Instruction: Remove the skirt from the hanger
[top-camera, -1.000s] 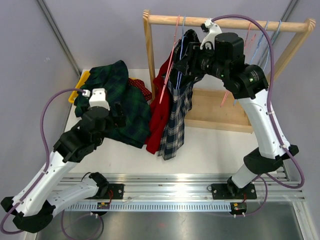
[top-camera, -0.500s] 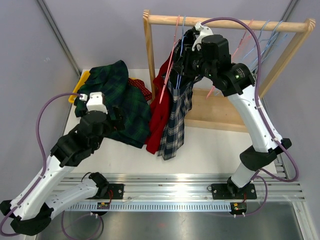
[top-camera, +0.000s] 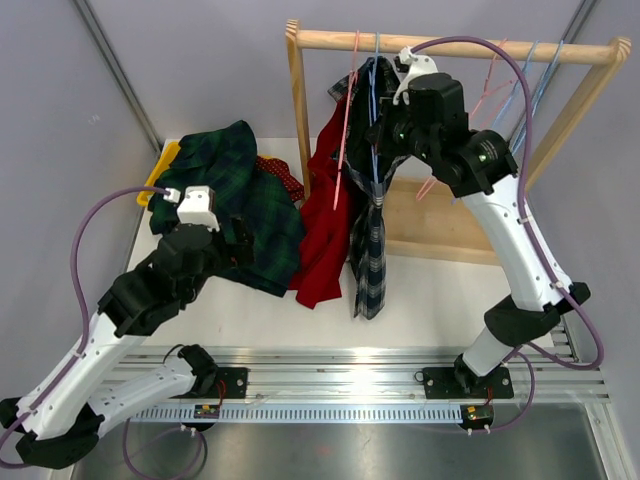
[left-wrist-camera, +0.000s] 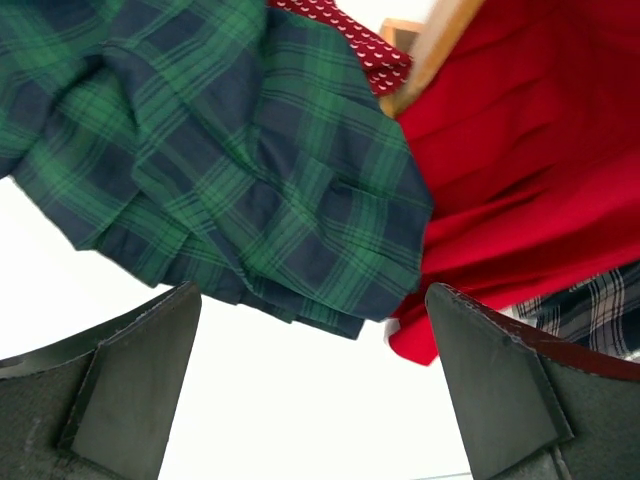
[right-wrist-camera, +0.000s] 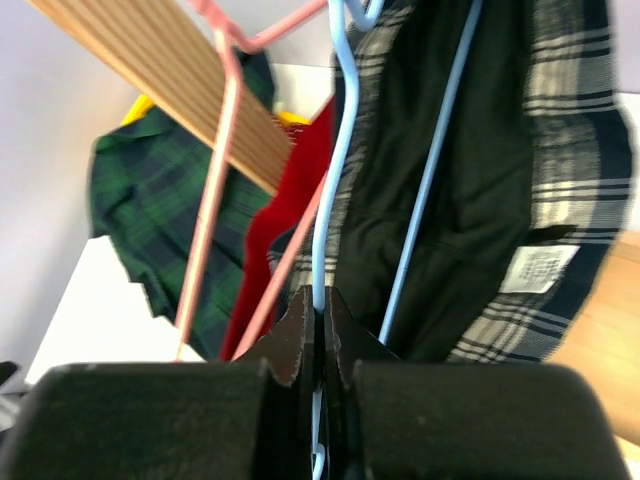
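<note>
Skirt (top-camera: 368, 240) swung right | right jaws pinch hanger (right-wrist-camera: 321, 200) (wrist view crops hook)

Top external: from above and behind the bases, looking down over the table (top-camera: 420, 290) to the wooden rack (top-camera: 450, 45). Left wrist: well above the green plaid cloth (left-wrist-camera: 230, 160). Right wrist: tight against the blue hanger (right-wrist-camera: 320, 250). Shared by all three: the red skirt (top-camera: 325, 220).

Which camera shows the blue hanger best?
The right wrist view: the hanger is close up, its wire pinched in the right end effector, with the skirt draped on it. The top view shows only a thin blue line. The left wrist view misses it.
</note>
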